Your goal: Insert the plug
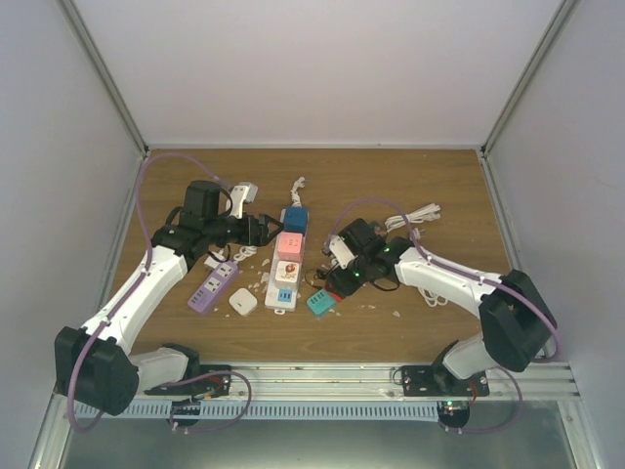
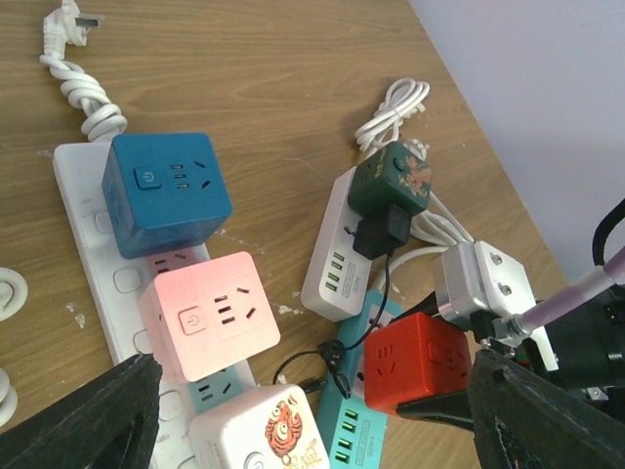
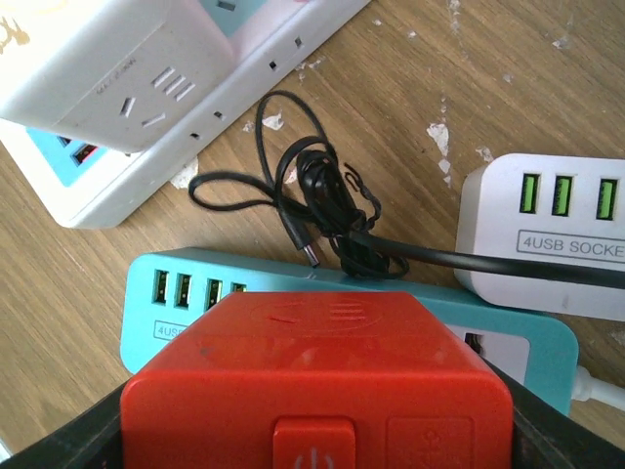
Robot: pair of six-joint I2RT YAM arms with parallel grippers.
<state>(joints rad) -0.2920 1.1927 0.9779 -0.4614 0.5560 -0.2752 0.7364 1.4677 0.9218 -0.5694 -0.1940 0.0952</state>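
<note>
A red cube plug (image 3: 322, 381) fills the bottom of the right wrist view, and my right gripper (image 3: 317, 445) is shut on its sides. The cube sits right over the teal power strip (image 3: 195, 293), covering part of its top face. Its prongs are hidden, so I cannot tell whether they are in a socket. The left wrist view shows the same red cube (image 2: 415, 362) on the teal strip (image 2: 347, 430), with black fingers at its flanks. My left gripper (image 2: 312, 391) hangs open above the long white strip (image 2: 83, 244), holding nothing.
On the long white strip sit a blue cube (image 2: 166, 191), a pink cube (image 2: 210, 313) and a white tiger-print cube (image 2: 264, 430). A white USB strip (image 2: 337, 264) carries a dark green cube (image 2: 395, 181). A loose black cable (image 3: 322, 205) lies beside the teal strip. A purple strip (image 1: 212, 286) lies left.
</note>
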